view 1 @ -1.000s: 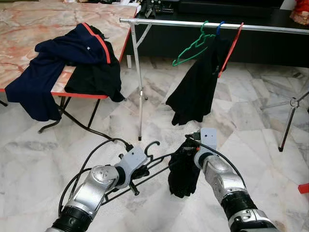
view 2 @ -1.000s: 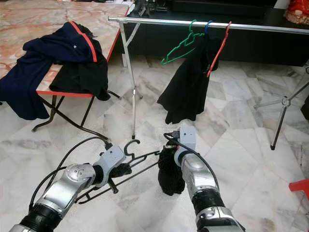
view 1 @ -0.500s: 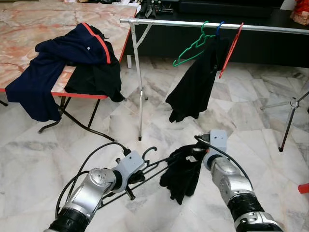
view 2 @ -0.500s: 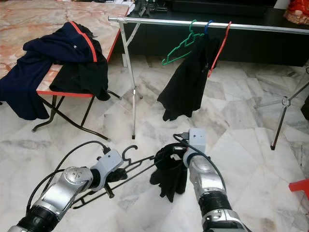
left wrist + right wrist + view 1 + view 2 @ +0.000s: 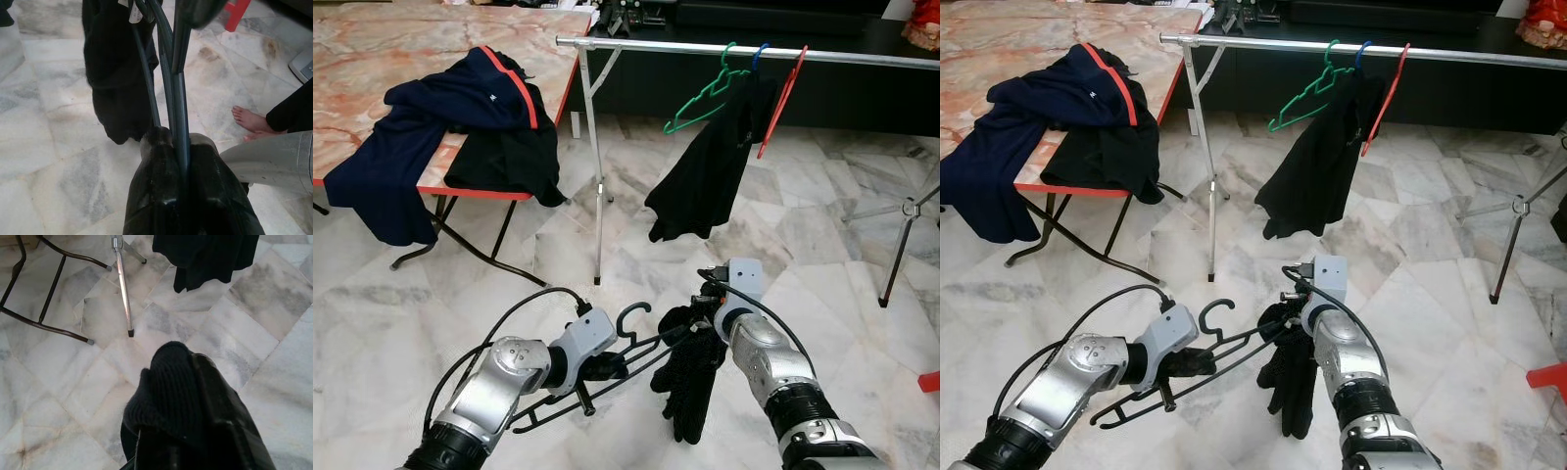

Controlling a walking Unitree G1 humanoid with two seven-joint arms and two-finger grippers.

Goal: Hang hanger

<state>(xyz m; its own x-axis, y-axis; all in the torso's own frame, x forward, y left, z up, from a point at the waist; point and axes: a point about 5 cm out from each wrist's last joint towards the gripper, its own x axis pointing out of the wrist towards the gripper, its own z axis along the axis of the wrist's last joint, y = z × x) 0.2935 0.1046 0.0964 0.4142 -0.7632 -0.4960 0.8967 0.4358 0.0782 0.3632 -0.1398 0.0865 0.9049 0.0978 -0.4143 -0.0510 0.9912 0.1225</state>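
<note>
My left gripper is shut on a black hanger, held low over the marble floor with its hook pointing up. A black knitted garment hangs from the hanger's far end. My right gripper is shut on the top of that garment, beside the hanger's end. In the left wrist view the hanger wires run out between the closed fingers toward the garment. Behind stands a silver clothes rail with a green hanger, a red hanger and a hanging black garment.
A folding table at the left carries a navy and a black garment. The rail's upright leg stands just beyond my grippers. A tripod leg is at the right. A person's bare foot rests on the floor.
My left gripper has lifted the hanger and moved it right. My right gripper has barely moved, and the black garment now hangs lower and narrower.
</note>
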